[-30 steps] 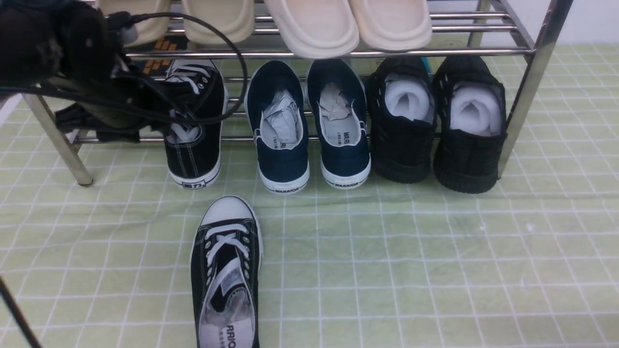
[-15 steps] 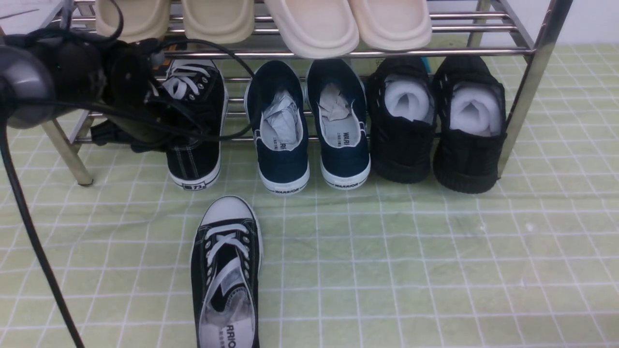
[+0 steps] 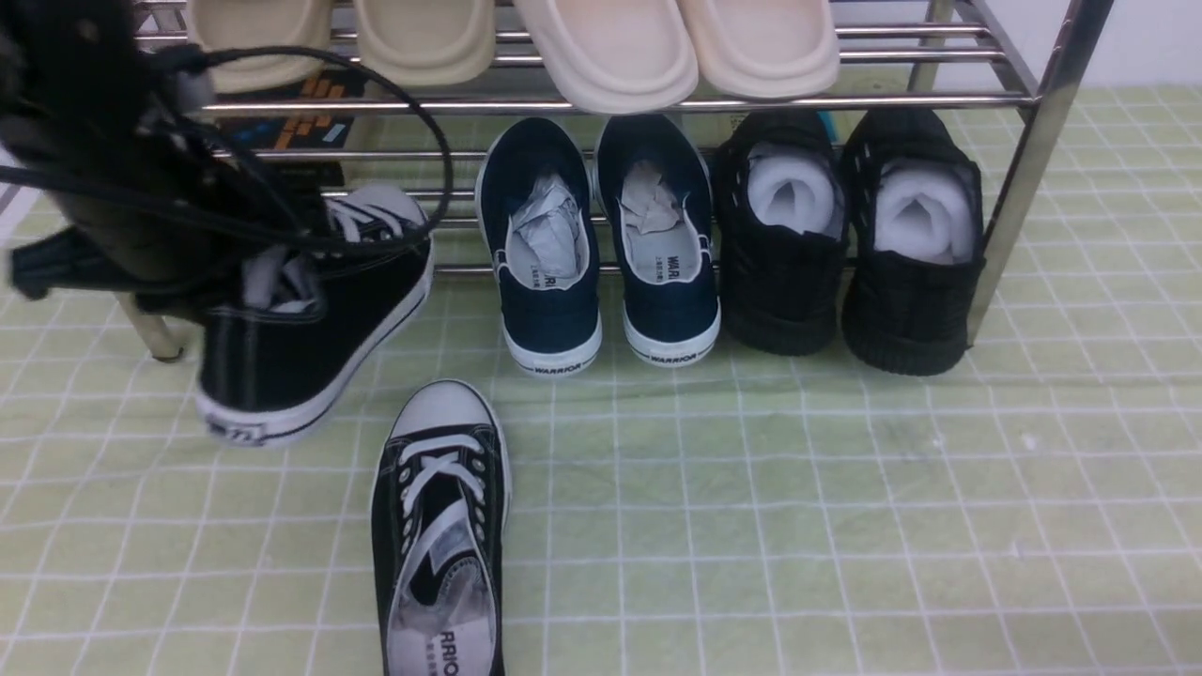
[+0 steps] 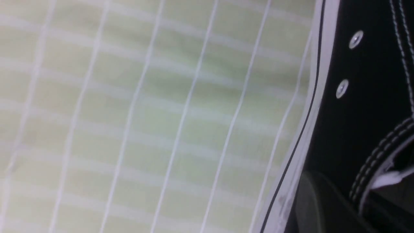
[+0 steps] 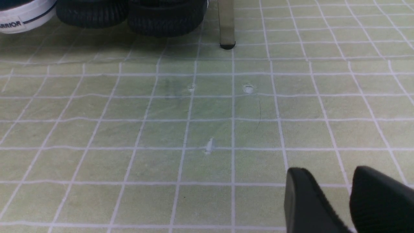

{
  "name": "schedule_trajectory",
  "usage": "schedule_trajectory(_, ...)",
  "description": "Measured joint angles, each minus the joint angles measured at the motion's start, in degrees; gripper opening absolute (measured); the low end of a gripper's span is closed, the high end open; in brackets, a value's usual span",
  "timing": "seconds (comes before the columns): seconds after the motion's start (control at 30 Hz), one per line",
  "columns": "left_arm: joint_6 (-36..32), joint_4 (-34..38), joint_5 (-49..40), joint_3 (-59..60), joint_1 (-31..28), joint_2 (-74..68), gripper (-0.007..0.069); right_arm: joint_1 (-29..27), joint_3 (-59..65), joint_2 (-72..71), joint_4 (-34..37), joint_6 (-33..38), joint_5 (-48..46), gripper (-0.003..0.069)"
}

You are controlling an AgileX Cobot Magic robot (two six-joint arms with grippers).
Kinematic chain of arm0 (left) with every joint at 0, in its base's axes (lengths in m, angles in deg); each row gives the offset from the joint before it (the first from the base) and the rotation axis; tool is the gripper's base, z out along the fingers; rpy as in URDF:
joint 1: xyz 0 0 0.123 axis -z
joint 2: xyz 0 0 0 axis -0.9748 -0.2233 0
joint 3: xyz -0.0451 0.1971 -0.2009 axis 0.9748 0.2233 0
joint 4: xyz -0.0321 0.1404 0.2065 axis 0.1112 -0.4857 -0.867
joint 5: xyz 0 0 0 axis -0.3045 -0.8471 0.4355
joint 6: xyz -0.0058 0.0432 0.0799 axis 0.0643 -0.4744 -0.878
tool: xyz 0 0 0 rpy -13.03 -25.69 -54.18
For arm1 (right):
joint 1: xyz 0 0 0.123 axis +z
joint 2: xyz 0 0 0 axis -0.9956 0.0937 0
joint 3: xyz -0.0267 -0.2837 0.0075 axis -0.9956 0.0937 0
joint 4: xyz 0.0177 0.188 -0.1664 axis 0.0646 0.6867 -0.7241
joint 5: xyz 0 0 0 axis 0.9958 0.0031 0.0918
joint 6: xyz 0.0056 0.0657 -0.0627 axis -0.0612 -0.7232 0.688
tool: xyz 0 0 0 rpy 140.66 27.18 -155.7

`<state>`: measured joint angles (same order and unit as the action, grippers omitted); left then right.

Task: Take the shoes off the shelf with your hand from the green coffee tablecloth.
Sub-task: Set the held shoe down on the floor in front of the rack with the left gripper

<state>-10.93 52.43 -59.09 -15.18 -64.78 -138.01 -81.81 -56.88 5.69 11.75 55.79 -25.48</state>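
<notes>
While the left gripper (image 3: 221, 291) is pinched tight on the collar of one black canvas sneaker (image 3: 300, 329), the front view has that shoe tilted. Its white heel is out over the green cloth (image 3: 845, 516) and its toe cap is up by the lower rails of the chrome shelf (image 3: 1028, 188). The partner sneaker (image 3: 437, 526) lies flat on the cloth just in front, toe pointing at the rack. Navy slip-ons (image 3: 549, 310) and all-black shoes (image 3: 901, 310) sit side by side on the lower tier, with beige slippers (image 3: 610, 47) up top.

Over to the left wrist view: the held sneaker fills one edge, showing its white sole stripe, two metal eyelets and white stitching, with blurred cloth beside it. What looks like a dark finger (image 4: 310, 200) sits against the shoe's side.

Right wrist view now: the right gripper (image 5: 330, 174) hovers low over the cloth, fingers parted, green grid showing through the gap. It is well apart from the shelf leg (image 5: 226, 26) and the all-black shoes' heels.
</notes>
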Motion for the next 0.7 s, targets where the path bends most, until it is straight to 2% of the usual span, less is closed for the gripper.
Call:
schedule_trajectory(0.13, -1.63, 0.85, -7.55, 0.0, 0.0, 5.76, 0.0011, 0.0, 0.0, 0.0, 0.0, 0.0, 0.0, 0.0237)
schedule_trajectory(0.2, -1.85, 1.21, -8.72, 0.06, 0.0, 6.9, 0.0011, 0.0, 0.0, 0.0, 0.0, 0.0, 0.0, 0.0237)
schedule_trajectory(0.37, -5.12, 8.0, -8.84, 5.53, 1.33, 15.36, 0.0011, 0.0, 0.0, 0.0, 0.0, 0.0, 0.0, 0.0237)
schedule_trajectory(0.5, -3.55, 12.29, -8.84, 11.48, 8.87, 21.21, 0.0011, 0.0, 0.0, 0.0, 0.0, 0.0, 0.0, 0.0237)
schedule_trajectory(0.57, 1.14, 12.77, -8.84, 14.12, 14.74, 22.65, 0.0011, 0.0, 0.0, 0.0, 0.0, 0.0, 0.0, 0.0237)
schedule_trajectory(0.6, 1.62, 12.77, -8.84, 14.33, 15.91, 22.79, 0.0011, 0.0, 0.0, 0.0, 0.0, 0.0, 0.0, 0.0237)
schedule_trajectory(0.7, 11.44, 10.91, -6.27, 17.44, 25.69, 22.39, 0.0011, 0.0, 0.0, 0.0, 0.0, 0.0, 0.0, 0.0237)
